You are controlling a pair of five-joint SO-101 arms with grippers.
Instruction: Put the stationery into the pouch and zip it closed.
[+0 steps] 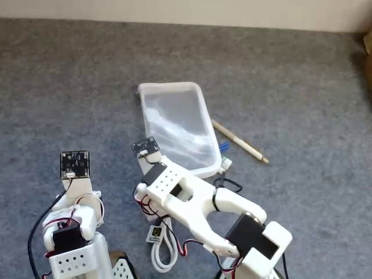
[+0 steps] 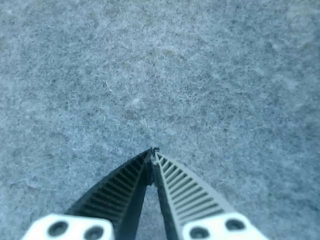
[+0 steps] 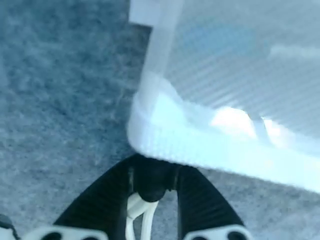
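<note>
Item: clear pouch (image 1: 174, 122) with loose stationery on grey carpet (image 1: 302, 81).
I log the left gripper (image 2: 152, 152) clenched, tips touching, well left of the pouch. The right gripper (image 3: 154, 165) is at the pouch's near corner, pinching a small dark tab (image 3: 150, 187) with a white loop. The tan pen (image 1: 238, 141) lies just right of the pouch, outside it.
</note>
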